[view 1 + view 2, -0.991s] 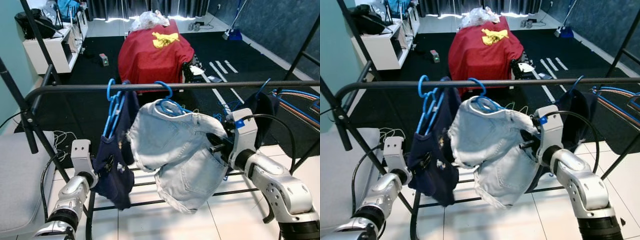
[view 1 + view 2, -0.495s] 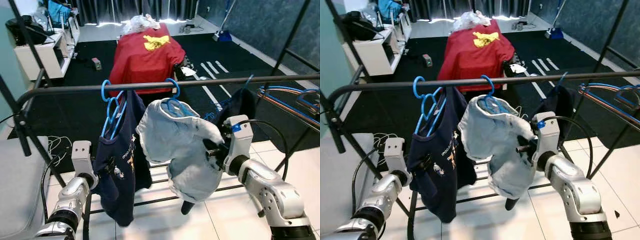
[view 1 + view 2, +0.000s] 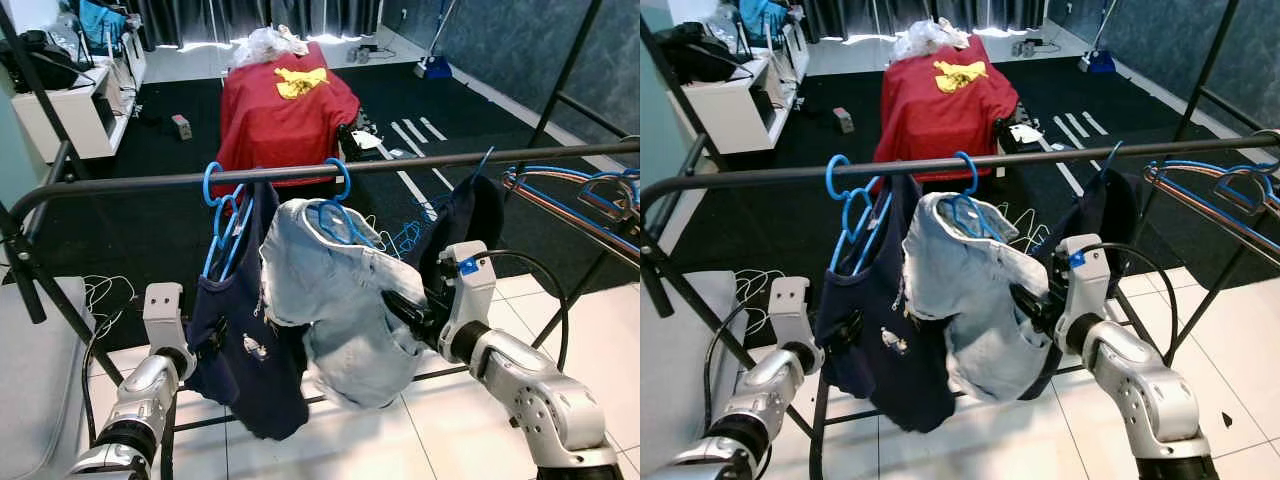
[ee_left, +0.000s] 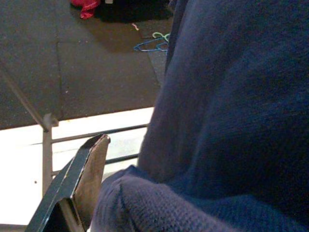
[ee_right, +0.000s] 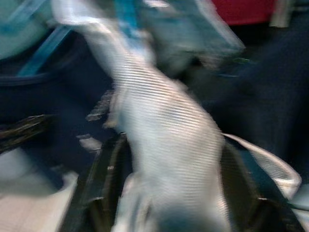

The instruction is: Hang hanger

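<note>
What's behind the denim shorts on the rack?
A dark garment hangs behind the denim shorts, partly covered. The right pincer presses into the denim, its tips hidden by fabric. Farther back stands a red-draped shape.

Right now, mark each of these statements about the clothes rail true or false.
1. The light denim garment hangs from a blue hanger hooked over the black rail. True.
2. The right end effector is up at the rail, away from the denim. False: it is low, against the denim.
3. The navy garment hangs on the denim's right. False: it hangs on its left.
4. The left end effector is against the navy garment. True.
5. A red cloth covers something beyond the rail. True.
</note>
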Controlling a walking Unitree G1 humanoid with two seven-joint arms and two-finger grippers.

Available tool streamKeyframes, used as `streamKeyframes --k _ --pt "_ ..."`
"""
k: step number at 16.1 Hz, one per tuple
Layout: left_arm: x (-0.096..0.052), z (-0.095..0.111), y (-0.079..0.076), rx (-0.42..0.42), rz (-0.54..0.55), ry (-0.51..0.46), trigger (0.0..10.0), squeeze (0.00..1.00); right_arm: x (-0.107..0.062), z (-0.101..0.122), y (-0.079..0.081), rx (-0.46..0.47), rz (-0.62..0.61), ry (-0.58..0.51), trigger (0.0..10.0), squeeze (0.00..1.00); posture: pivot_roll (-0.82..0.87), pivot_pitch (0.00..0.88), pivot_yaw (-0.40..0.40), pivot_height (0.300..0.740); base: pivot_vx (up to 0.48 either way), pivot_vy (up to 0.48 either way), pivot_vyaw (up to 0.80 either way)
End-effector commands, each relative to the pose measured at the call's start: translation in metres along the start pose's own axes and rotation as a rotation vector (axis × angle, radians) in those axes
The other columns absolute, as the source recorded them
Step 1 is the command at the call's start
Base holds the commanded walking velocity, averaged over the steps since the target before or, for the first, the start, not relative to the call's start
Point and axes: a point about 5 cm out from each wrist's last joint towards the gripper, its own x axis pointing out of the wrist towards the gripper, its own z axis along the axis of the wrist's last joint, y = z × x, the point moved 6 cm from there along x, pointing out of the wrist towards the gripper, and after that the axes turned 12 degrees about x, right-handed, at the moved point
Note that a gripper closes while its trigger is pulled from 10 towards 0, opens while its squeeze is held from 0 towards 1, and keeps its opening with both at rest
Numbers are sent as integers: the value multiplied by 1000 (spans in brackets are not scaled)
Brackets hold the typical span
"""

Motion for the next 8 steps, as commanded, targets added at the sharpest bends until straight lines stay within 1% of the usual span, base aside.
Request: streamKeyframes --k 1,3,4,6,7,8 --pt "-5 -12 7 5 30 48 10000 0 -9 0 14 -7 99 3 10000 1000 -86 80 25 740 0 0 0" --pt "-5 -12 7 5 30 48 10000 0 -9 0 14 -7 99 3 10000 1000 -86 80 25 740 0 0 0" --pt "-7 -16 11 6 46 62 10000 0 -20 0 15 -6 138 -3 10000 1000 -89 81 25 740 0 0 0" --pt "-10 -19 19 12 68 74 10000 0 -44 0 12 0 176 -32 10000 1000 -91 83 29 740 0 0 0" --pt "-10 -19 19 12 68 74 10000 0 -44 0 12 0 176 -32 10000 1000 -91 83 29 740 0 0 0" --pt "-12 -18 23 19 71 67 10000 0 -55 3 12 3 198 -56 10000 902 -93 84 30 740 0 0 0"
